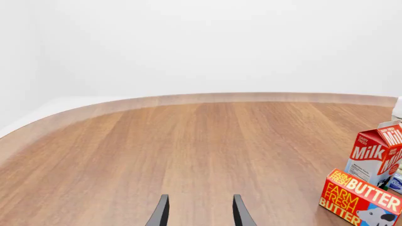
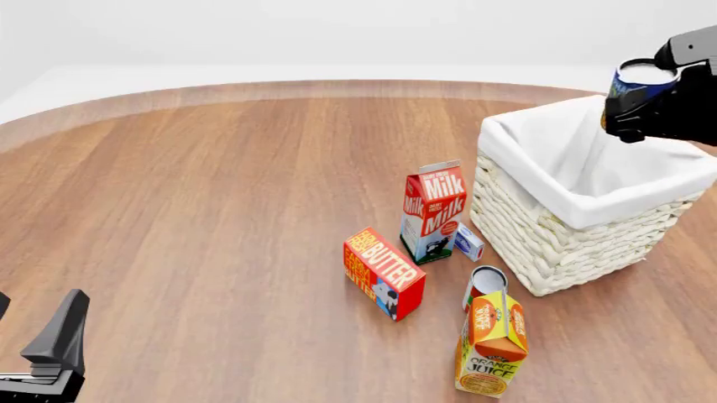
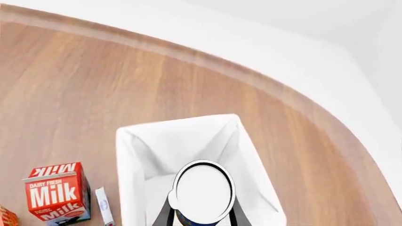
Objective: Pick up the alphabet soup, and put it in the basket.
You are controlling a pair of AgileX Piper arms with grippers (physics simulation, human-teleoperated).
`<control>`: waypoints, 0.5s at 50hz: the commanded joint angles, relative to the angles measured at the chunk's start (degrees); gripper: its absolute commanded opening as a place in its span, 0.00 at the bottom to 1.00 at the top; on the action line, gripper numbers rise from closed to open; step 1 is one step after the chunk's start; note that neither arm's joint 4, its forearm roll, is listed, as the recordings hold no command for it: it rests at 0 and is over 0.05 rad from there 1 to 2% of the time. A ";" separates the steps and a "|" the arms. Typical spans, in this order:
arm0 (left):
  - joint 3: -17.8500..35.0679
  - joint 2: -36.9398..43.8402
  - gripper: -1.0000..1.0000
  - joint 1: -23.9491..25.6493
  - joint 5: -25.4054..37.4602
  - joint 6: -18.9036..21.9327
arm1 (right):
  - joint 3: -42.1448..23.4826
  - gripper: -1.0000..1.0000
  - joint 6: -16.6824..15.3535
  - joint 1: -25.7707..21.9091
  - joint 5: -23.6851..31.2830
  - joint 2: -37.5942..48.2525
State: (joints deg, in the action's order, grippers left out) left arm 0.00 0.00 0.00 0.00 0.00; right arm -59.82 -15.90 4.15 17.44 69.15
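Observation:
My right gripper [image 2: 641,105] is shut on the alphabet soup [image 2: 639,81], a small blue can with a silver-white top, and holds it in the air above the far right part of the basket [image 2: 560,227]. In the right wrist view the can's top [image 3: 203,190] sits between the fingers, over the basket's white cloth lining [image 3: 157,146]. The basket is cream wicker, at the table's right. My left gripper [image 1: 199,214] is open and empty, low over bare table at the near left; it also shows in the front view [image 2: 34,344].
A milk carton [image 2: 434,210] stands left of the basket with a small white box [image 2: 468,242] beside it. A butter box [image 2: 384,273], a red-and-white can [image 2: 485,285] and an orange juice carton [image 2: 493,342] lie nearer the front.

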 commanded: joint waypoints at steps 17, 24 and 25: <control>0.00 0.00 1.00 0.00 0.00 0.00 | -4.52 0.00 -1.72 1.50 1.11 6.47; 0.00 0.00 1.00 0.00 0.00 0.00 | -5.30 0.00 -2.98 1.04 1.39 8.29; 0.00 0.00 1.00 0.00 0.00 0.00 | -5.52 0.00 -3.14 1.01 1.40 8.73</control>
State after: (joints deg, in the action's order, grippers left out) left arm 0.00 0.00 0.00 0.00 0.00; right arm -63.39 -18.92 5.20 18.54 75.55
